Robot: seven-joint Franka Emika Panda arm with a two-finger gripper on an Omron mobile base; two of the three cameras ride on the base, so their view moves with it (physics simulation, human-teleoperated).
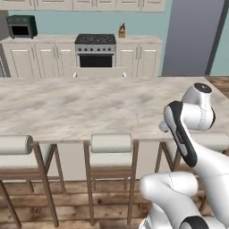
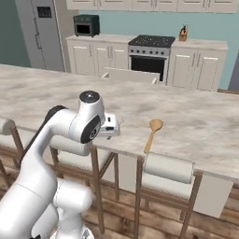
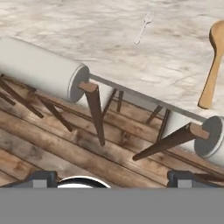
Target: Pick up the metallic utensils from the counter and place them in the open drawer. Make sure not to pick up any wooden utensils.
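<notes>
A tiny thin silver-grey fork point(image 3: 143, 27), one of the metallic utensils, lies on the beige veined marble counter point(image 3: 78, 22) near its front edge. A tan wooden spoon point(image 3: 212, 65) lies to its right, bowl pointing away from the edge; it is also in the right base view point(image 2: 151, 133). My gripper point(image 3: 113, 178) hangs in front of the counter edge, above the stools, open with nothing between its fingertips point(image 3: 41, 177). In the right base view my hand point(image 2: 108, 126) sits just left of the spoon. The open beige drawer point(image 2: 130, 74) point(image 1: 98, 71) juts out beyond the counter's far side.
Cushioned wooden stools point(image 3: 39, 65) point(image 1: 111, 143) stand along the counter's near edge, over a wood floor. Behind are white cabinets with a stove point(image 1: 95, 49), a toaster oven point(image 1: 21, 26) and a fridge point(image 2: 39, 32). My own arm point(image 1: 183, 134) blocks the counter's right end in the left base view.
</notes>
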